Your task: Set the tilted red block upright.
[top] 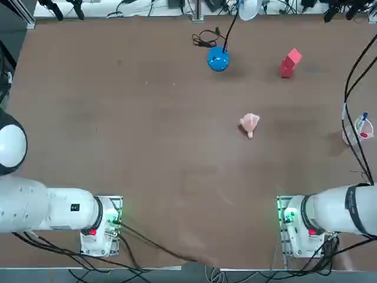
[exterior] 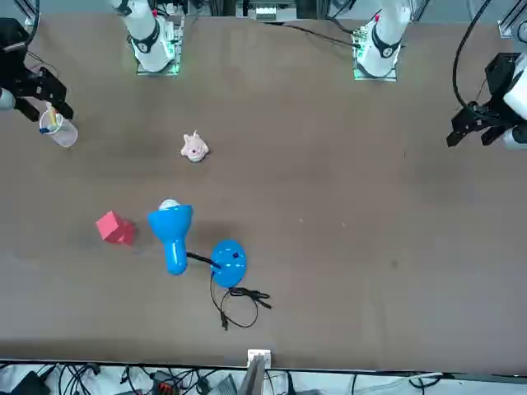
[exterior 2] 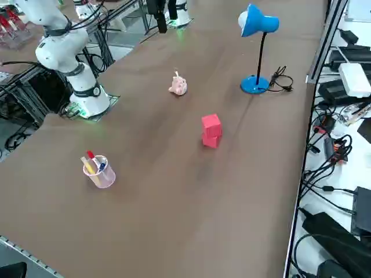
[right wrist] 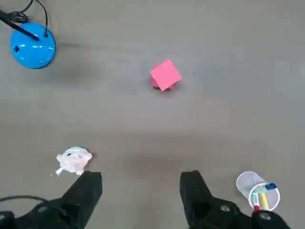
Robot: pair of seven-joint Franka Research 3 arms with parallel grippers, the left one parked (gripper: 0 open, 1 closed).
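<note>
The red block (top: pixel 290 63) (exterior: pixel 114 227) (exterior 2: pixel 211 130) (right wrist: pixel 165 75) stands on another red block on the brown table, far from the arms' bases in the right half, and looks tipped to one side. My right gripper (right wrist: pixel 141 183) (exterior: pixel 41 90) hangs high above the table, between a pink object and a cup of pens. It is well short of the block and touches nothing. The two black fingers (right wrist: pixel 88 188) are open, with only bare table between them.
A blue desk lamp (top: pixel 218 59) (exterior 2: pixel 259 23) with a black cord stands left of the block at the far edge. A pale pink lumpy object (top: pixel 250 124) (right wrist: pixel 74 160) lies mid-table. A clear cup of pens (top: pixel 360 128) (exterior 2: pixel 99 169) (right wrist: pixel 257 191) sits by the right edge.
</note>
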